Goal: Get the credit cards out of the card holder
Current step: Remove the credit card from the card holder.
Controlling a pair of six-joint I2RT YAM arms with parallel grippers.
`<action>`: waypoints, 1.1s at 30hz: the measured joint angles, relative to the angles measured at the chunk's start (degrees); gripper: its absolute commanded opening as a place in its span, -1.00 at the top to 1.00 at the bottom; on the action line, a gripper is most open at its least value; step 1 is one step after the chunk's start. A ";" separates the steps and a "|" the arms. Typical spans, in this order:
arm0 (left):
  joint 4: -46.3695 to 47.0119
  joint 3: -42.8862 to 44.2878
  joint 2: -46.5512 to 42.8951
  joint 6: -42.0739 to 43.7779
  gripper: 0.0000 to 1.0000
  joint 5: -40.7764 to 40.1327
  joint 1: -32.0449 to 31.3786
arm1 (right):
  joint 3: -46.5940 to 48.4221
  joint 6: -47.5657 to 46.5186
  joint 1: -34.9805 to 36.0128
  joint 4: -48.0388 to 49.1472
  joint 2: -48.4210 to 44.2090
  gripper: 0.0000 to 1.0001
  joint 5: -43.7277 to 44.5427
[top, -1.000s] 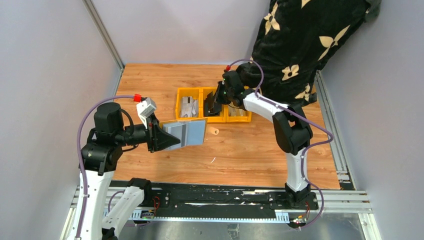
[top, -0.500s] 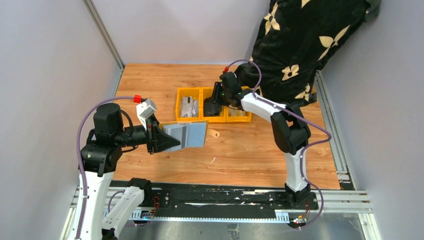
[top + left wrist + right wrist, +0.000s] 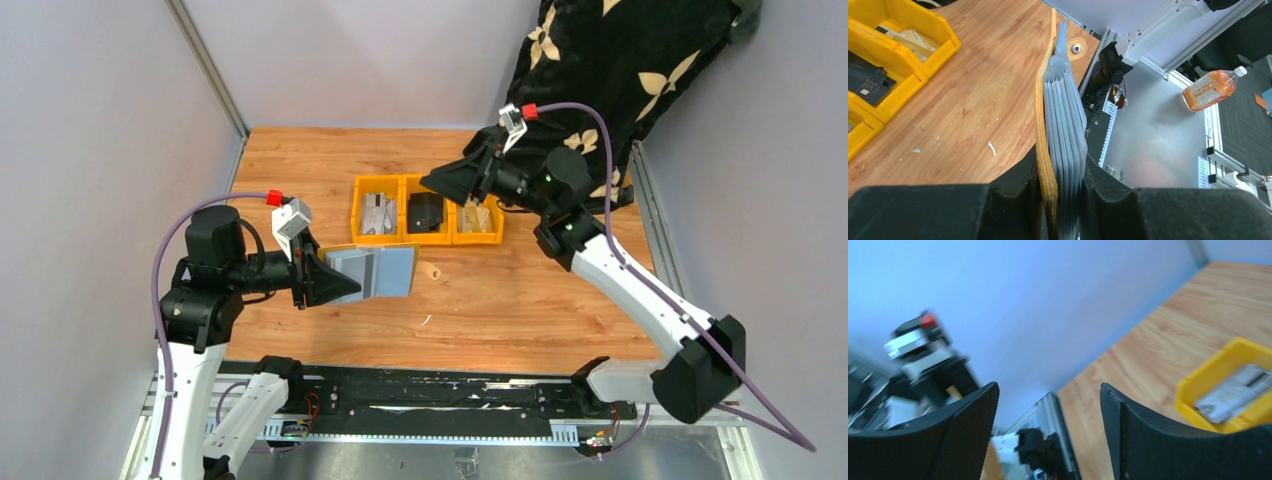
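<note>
Card holder [image 3: 1040, 125] with credit cards [image 3: 1064, 120] sits clamped in left gripper [image 3: 338, 280]; right gripper [image 3: 445, 184] stands wide apart, empty, above yellow bins [image 3: 403, 200].

**Top view:** Light is bright, even and diffuse, coming from overhead. The table [image 3: 300, 170] shows no glare. Soft shadows lie along the yellow bins [image 3: 381, 238] toward 12 o'clock and beneath the left arm [image 3: 200, 300] at 8 o'clock. Focus is sharp throughout.

**Left wrist view:** The cards [image 3: 1064, 115] are sharp at centre. The left gripper [image 3: 1062, 172] at 6 o'clock is dark and lacks detail. The metal floor [image 3: 1158, 150] at 3 o'clock carries a dull sheen.

**Right wrist view:** Motion blur covers the frame and is heaviest at 9 o'clock. A blue cast tints the wall [image 3: 1023, 300]. The right gripper [image 3: 1048, 387] at 6 o'clock shows its mesh texture.
</note>
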 measured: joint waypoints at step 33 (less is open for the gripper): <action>-1.14 0.07 2.01 0.02 0.75 0.92 0.00 | -8.26 -6.05 21.35 -0.50 -3.13 0.92 -3.80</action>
